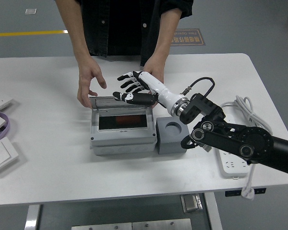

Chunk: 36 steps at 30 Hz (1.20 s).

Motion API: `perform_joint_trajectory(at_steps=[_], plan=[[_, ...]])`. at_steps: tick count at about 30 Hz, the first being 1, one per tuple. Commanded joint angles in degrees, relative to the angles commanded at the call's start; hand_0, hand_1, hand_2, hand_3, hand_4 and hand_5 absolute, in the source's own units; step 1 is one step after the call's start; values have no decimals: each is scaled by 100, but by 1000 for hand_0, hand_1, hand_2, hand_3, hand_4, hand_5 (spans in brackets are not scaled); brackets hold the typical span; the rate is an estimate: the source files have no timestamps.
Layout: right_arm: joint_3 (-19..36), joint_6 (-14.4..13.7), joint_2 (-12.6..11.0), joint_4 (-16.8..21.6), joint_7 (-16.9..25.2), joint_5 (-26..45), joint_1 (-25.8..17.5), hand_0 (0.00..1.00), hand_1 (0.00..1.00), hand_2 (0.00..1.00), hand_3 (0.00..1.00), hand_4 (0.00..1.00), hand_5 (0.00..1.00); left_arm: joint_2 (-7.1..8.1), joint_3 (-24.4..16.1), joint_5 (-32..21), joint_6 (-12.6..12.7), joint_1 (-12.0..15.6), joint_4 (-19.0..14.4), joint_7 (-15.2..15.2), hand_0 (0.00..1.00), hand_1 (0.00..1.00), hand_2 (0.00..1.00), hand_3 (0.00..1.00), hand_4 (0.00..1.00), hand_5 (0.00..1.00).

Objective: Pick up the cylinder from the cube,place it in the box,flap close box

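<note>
Right hand [137,88] fingers spread, empty — over box [122,125] far edge; person's hands flank.

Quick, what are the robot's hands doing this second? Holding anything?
Right hand: open, fingers spread above the back edge of the grey box, holding nothing.
Left hand: not in view.

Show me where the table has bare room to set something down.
Free: the wide strip between the box and the table near edge, and the patch between the box and the switch plates at left. Crowded: behind the box, with the person's hands and the right hand; right has the power strip.
</note>
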Motion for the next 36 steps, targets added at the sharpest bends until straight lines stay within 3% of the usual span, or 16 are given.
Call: perform_joint_trajectory(at_steps=[6,10,14,20,25,33,36], plan=[[-3,-92,-378,706,-197,-418,-164,633,639,658,728,808,423,25,-165,117,-2,14,-12,9,597,593,576,622,688,249],[-53,-91,-489,1065,-263,-439,-256,633,639,658,728,808,423,67,-434,345,-10,-20,-30,-7,597,593,576,622,688,249],[-136,-19,-454,1077,-260,-276,-358,626,639,659,719,788,411,69,-482,385,-13,-37,-27,-14,597,593,576,622,687,247],[-16,30,-389,856,-90,123,-533,625,640,660,719,782,418,60,-167,45,13,4,19,-17,596,593,576,622,687,248],[512,15,-618,1107,-24,143,-765,638,643,667,725,769,420,70,-74,-62,18,52,33,-30,597,593,576,622,688,248],[1923,41,-1455,2202,-29,-568,-1619,642,642,667,722,757,419,55,-7,-134,41,216,17,-44,596,593,576,623,688,247],[2508,-8,-1614,2202,192,-474,-1992,643,642,663,706,748,417,40,0,-138,62,263,2,-44,596,593,576,623,688,248]])
